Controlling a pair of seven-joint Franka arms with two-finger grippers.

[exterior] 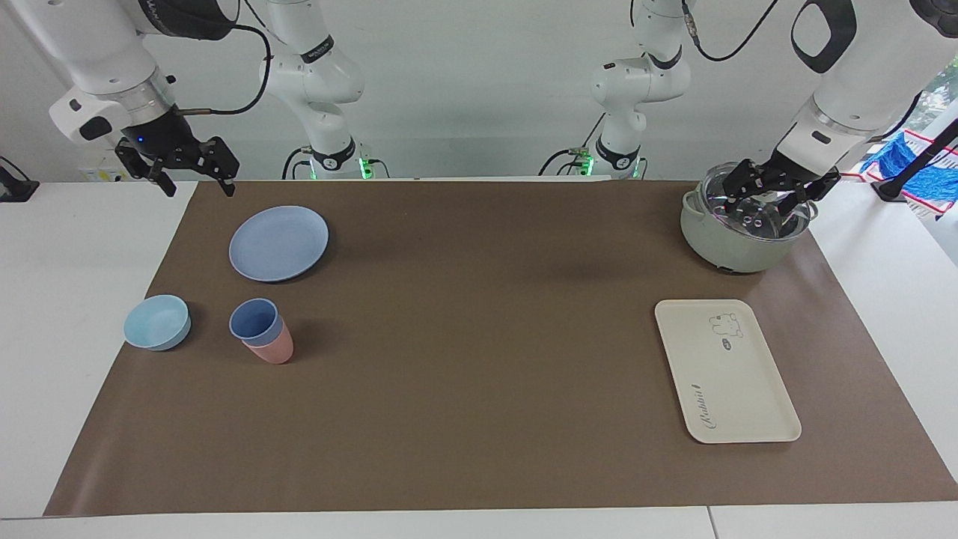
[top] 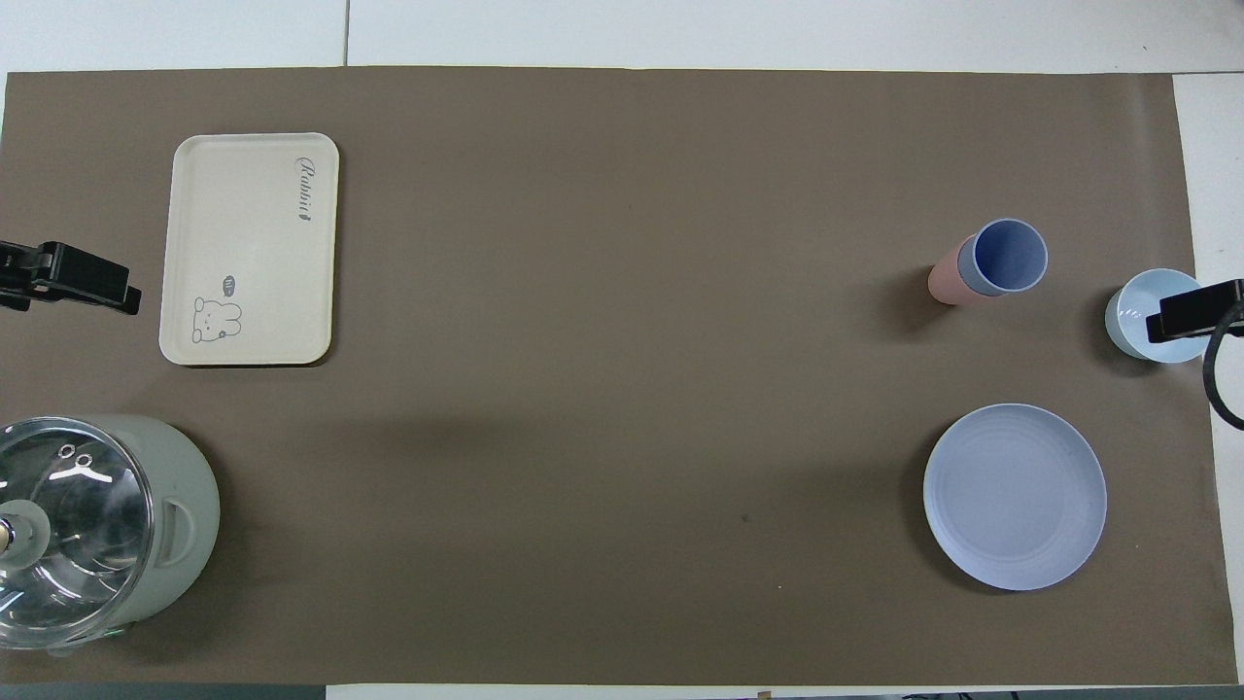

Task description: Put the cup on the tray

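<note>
Cream-white and bare, the tray (exterior: 726,370) lies at the left arm's end, below and out from the left gripper (exterior: 771,196), which hangs open and empty. Well apart, the cup (exterior: 254,320) sits nested in a pink cup (exterior: 273,348), out from the open, empty right gripper (exterior: 193,180). Nothing seems started yet: lifting, carrying and placing all remain.

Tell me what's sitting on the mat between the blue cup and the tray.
Nothing: only bare brown mat lies between the cup, nested in a pink cup, and the tray, clearest in the overhead view.
</note>
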